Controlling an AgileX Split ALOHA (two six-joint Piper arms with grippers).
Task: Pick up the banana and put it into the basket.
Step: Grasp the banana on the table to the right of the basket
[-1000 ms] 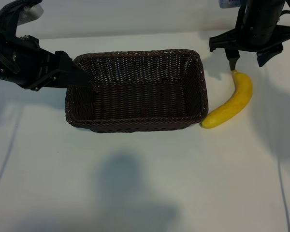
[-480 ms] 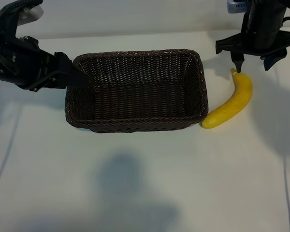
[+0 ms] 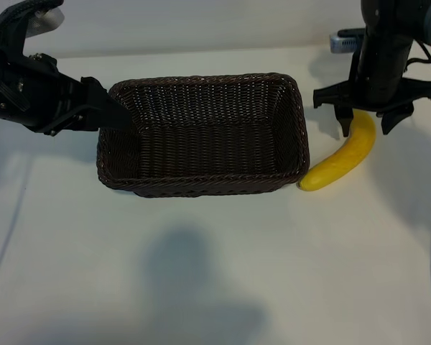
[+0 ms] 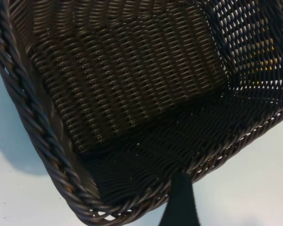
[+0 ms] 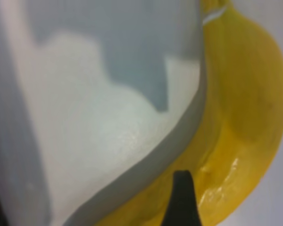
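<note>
On the white tabletop (image 3: 215, 273), toward its far edge and near the middle of its width, sits the basket (image 3: 201, 136), long side running left to right, nothing inside it.

The banana (image 3: 343, 154) lies on the tabletop just past the basket's right end. Its lower tip reaches the basket's near right corner; whether it touches the weave cannot be told. It curves up and away toward the far right corner of the tabletop.

Right gripper (image 3: 365, 122): pointing straight down over the banana's upper, stem end. The jaws are spread wide, one finger on each side of the fruit, straddling it and not closed on it. The stem tip is hidden behind the arm. In the right wrist view, the banana (image 5: 245, 117) fills the right part of the frame very close to the camera, with one dark fingertip (image 5: 181, 197) right against the yellow skin.

Left gripper (image 3: 118, 115): at the basket's left end, reaching in from the left edge of the tabletop. The jaws stand wide apart, holding nothing. One finger hovers well above the left rim. In the left wrist view, that finger (image 4: 179, 200) appears in front of the basket (image 4: 42, 141) rim.
</note>
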